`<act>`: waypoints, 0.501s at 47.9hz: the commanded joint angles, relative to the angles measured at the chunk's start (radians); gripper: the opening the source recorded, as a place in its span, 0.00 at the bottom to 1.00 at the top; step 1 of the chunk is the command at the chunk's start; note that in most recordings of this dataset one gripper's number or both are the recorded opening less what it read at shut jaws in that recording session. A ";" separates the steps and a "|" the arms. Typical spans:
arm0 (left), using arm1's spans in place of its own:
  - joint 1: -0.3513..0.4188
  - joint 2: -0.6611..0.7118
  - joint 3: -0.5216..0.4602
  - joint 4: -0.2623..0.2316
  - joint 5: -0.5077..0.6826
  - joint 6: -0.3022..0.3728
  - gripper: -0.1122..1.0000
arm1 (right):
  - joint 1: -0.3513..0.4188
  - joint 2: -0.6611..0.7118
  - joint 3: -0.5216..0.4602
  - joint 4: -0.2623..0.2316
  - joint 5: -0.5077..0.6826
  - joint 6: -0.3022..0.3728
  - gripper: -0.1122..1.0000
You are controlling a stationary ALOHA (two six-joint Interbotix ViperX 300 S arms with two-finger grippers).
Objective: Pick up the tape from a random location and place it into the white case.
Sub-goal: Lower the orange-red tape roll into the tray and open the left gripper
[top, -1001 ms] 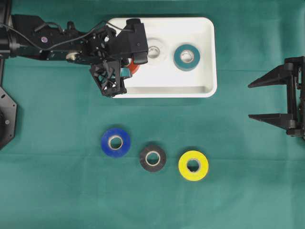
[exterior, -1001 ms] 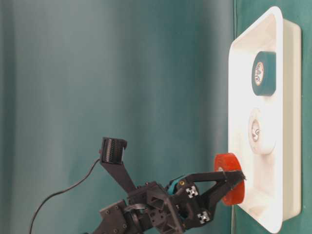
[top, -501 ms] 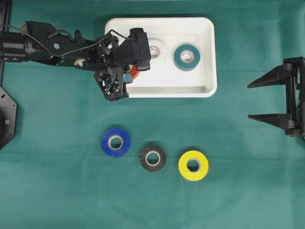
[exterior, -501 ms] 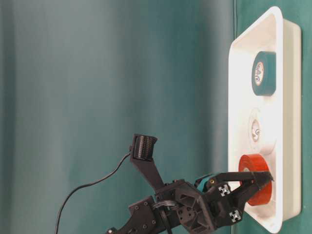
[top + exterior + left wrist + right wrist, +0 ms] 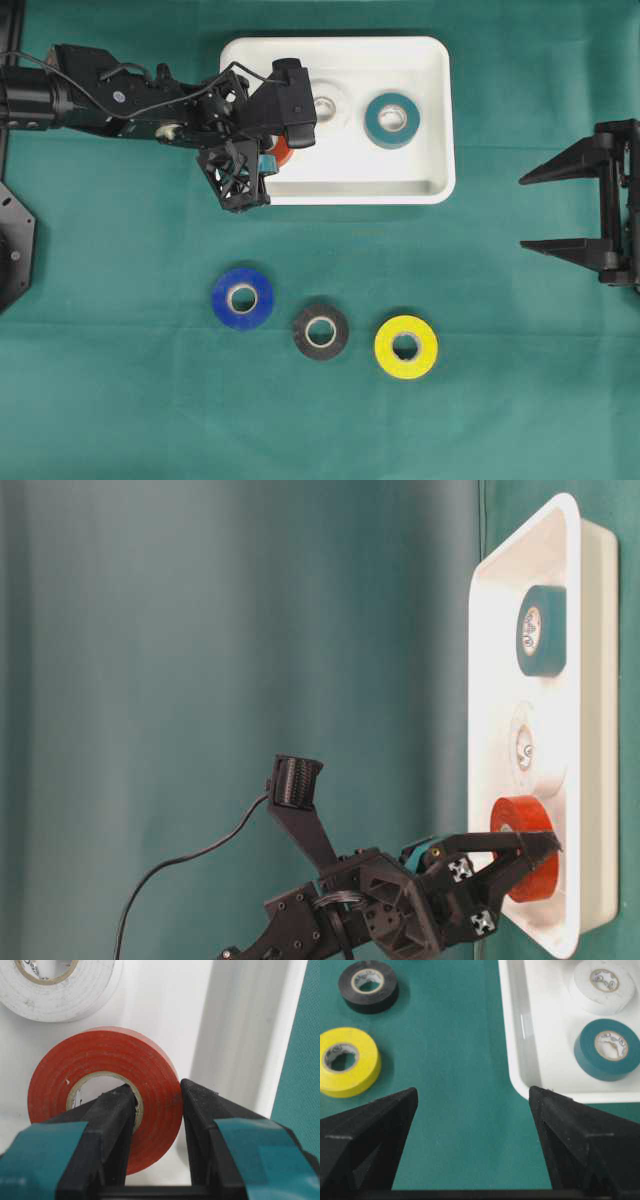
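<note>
While apparently touching the white case (image 5: 165, 1000), the red tape (image 5: 105, 1097) sits pinched.

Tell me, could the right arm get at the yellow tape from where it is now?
Probably yes: the right gripper is open and holds nothing, and only bare cloth lies between it and the yellow tape.

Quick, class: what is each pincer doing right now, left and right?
Left pincer: shut on the red tape roll, one finger through its core, inside the white case.
Right pincer: open, holding nothing.
</note>
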 commanded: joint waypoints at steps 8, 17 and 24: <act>0.003 -0.011 -0.026 -0.002 -0.008 0.000 0.53 | 0.002 0.006 -0.023 -0.002 -0.008 0.000 0.88; 0.005 -0.009 -0.032 -0.002 -0.012 0.000 0.96 | 0.002 0.005 -0.023 0.000 -0.006 0.002 0.88; 0.005 -0.009 -0.032 -0.002 -0.012 0.000 0.94 | 0.002 0.006 -0.023 -0.002 -0.006 0.002 0.88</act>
